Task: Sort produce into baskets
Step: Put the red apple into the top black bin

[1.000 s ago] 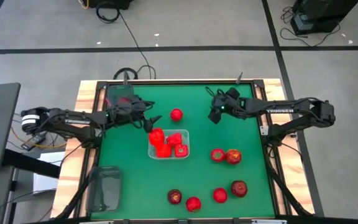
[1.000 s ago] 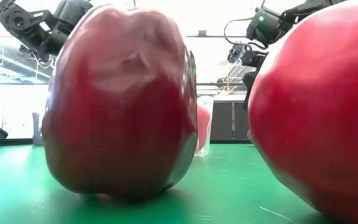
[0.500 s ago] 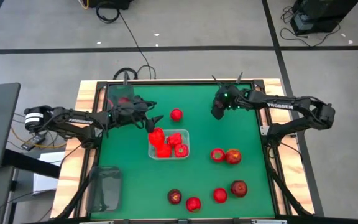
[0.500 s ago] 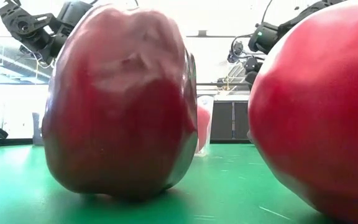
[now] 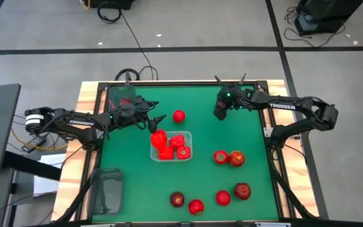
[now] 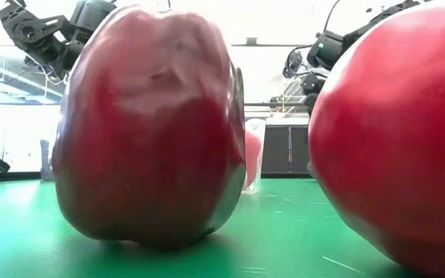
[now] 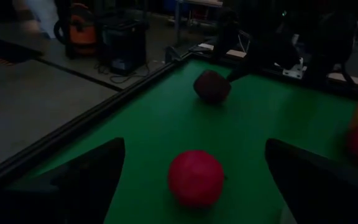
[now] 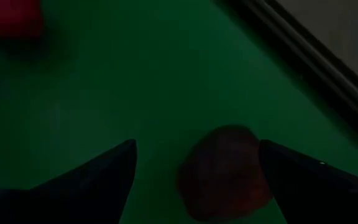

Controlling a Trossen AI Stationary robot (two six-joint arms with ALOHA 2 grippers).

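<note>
High view: right gripper (image 5: 219, 113) hides a dark apple (image 8: 225, 171).

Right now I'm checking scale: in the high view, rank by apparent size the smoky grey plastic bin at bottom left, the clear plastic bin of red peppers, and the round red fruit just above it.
1-2. Smoky grey plastic bin and clear plastic bin: too alike to rank.
3. Round red fruit: far smaller.

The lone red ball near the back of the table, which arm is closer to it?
Left. The left end effector sits just beside the red ball, open toward it; the right end effector is farther off on its other side.
</note>
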